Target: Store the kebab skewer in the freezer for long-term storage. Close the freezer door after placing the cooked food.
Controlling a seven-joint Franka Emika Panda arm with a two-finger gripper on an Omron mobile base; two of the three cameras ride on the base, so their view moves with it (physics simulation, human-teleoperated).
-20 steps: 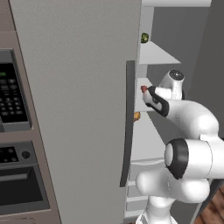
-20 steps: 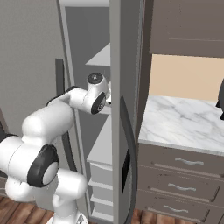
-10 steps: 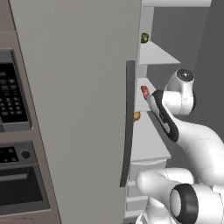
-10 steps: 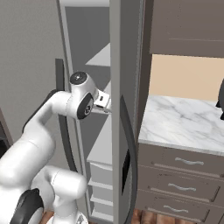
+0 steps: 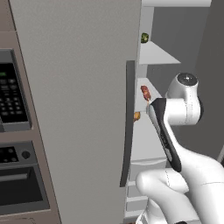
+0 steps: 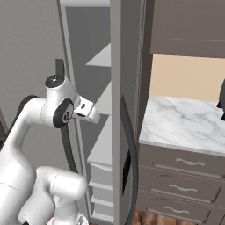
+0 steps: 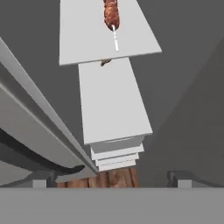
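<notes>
Over the past second the arm has drawn back out of the freezer (image 5: 175, 65), its wrist swinging up and away from the shelves, while the kebab skewer (image 7: 112, 19) has stayed where it lay. The skewer rests flat on a white shelf (image 7: 78, 39) inside the freezer, meat end pointing toward the back wall and the bare stick toward the shelf's front edge; in the left base view its reddish meat (image 5: 145, 92) shows just past the edge of the plain grey door (image 5: 78, 96). The gripper (image 7: 111, 179) hangs in front of that shelf and apart from it, jaws spread wide and holding nothing. A small brown item (image 7: 105, 62) sits on the shelf below the skewer's shelf. The freezer door (image 6: 125, 110) stands open, edge-on beside the marble counter (image 6: 184, 123).
</notes>
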